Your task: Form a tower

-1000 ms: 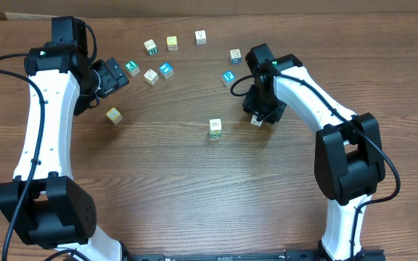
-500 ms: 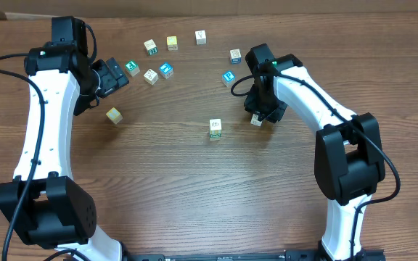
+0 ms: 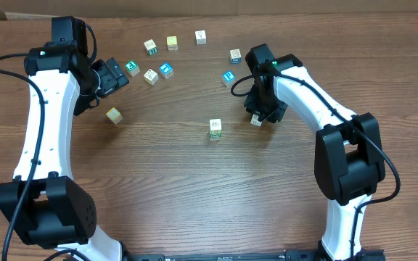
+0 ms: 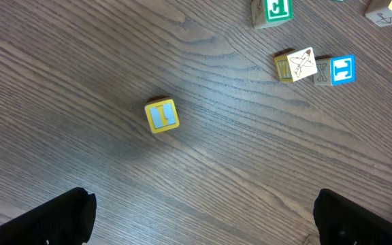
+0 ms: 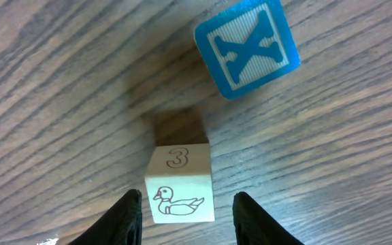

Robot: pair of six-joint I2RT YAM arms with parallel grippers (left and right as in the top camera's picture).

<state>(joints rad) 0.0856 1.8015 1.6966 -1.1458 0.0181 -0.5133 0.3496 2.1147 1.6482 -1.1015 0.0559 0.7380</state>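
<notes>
The tower is a short one-cube-wide stack with a pale top, standing mid-table. My right gripper is to its right, lowered over a pale cube that bears a duck drawing and a "3". That cube sits on the table between the open jaws, with a gap on each side, one fingertip to its left. A blue X cube lies just beyond it. My left gripper is wide open above bare table, near a yellow cube with a blue face.
Loose cubes lie scattered at the back: a green one, a pale one, a blue one, a yellow one and several more up to the blue cube. The yellow cube sits alone at the left.
The right gripper has shifted very slightly over the duck cube. The left arm and all the cubes are where they were.
</notes>
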